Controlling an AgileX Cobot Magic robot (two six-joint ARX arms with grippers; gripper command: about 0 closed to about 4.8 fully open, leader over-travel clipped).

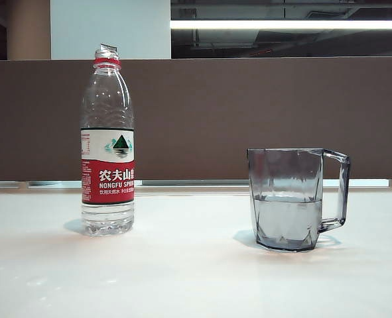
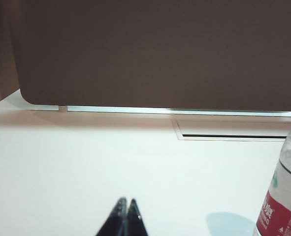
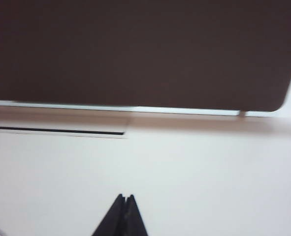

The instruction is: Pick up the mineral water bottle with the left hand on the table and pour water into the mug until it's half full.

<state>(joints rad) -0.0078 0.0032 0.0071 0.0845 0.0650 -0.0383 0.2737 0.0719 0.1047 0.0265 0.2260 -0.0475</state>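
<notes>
The mineral water bottle [image 1: 107, 142] stands upright and uncapped on the left of the white table [image 1: 182, 278], with only a little water at its bottom. The clear grey mug [image 1: 288, 199] stands to the right, handle pointing right, water reaching about half its height. Neither arm shows in the exterior view. In the left wrist view my left gripper [image 2: 126, 201] is shut and empty over bare table, and the bottle's label [image 2: 285, 206] shows at the frame edge, apart from it. My right gripper [image 3: 125, 196] is shut on nothing above the table.
A dark brown partition [image 1: 249, 112] runs along the table's far edge. A cable slot [image 2: 234, 135] is cut into the tabletop near the partition; it also shows in the right wrist view as the slot [image 3: 56, 131].
</notes>
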